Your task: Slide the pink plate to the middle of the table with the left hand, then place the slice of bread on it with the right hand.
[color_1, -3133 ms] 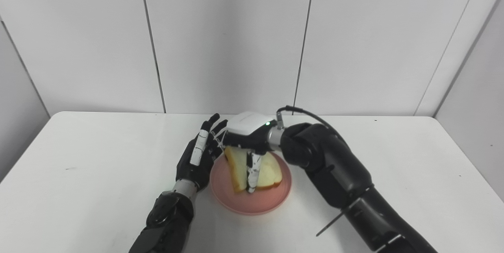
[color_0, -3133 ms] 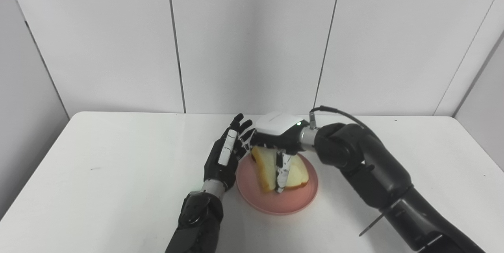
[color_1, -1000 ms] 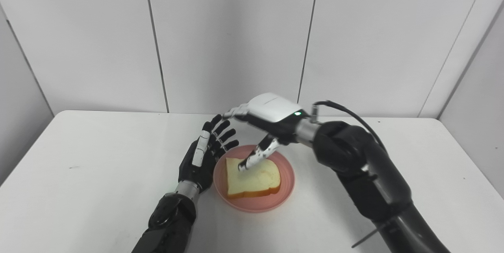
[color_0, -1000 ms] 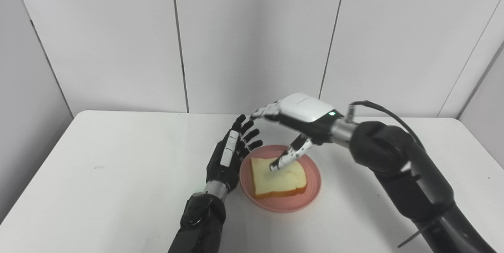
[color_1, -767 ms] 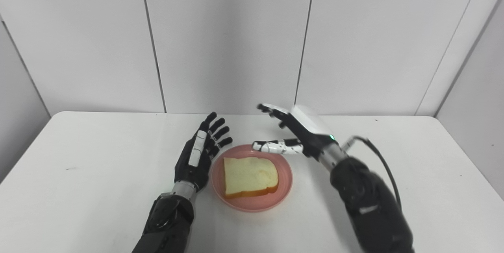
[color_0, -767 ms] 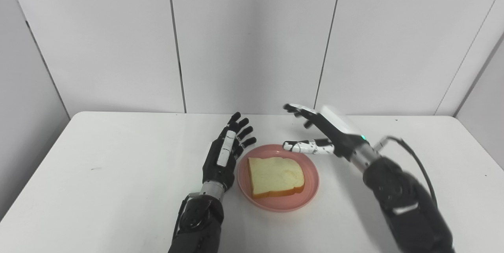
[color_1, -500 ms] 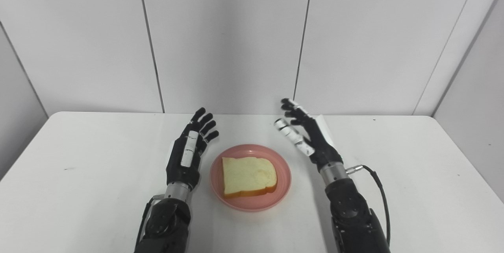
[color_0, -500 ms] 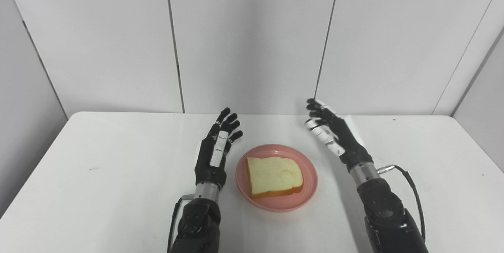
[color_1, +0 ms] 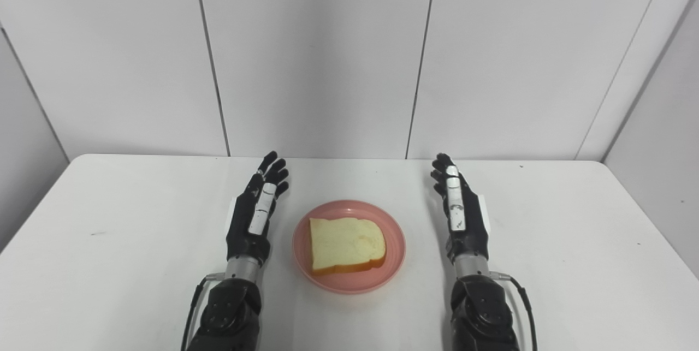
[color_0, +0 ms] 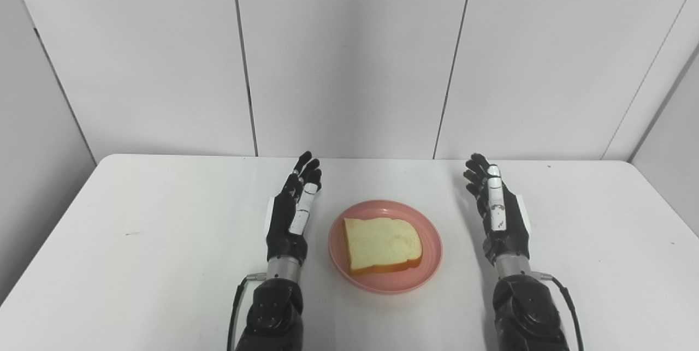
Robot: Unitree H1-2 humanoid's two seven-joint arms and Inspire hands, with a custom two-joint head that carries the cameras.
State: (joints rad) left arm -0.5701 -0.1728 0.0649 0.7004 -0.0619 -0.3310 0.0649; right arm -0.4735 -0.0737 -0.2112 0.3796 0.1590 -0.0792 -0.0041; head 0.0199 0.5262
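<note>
Nearby, empty left hand (color_0: 289, 214) and right hand (color_0: 499, 214) flank the bread-topped pink plate (color_0: 431, 263).

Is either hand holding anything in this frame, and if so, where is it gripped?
Nothing is held. The left hand and right hand are open beside the pink plate; the bread slice lies flat on it.

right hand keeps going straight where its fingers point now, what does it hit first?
Probably nothing on the table. The right hand points away toward the far edge of the table, well right of the pink plate. Beyond that stands the wall panel, though depth is unclear.
</note>
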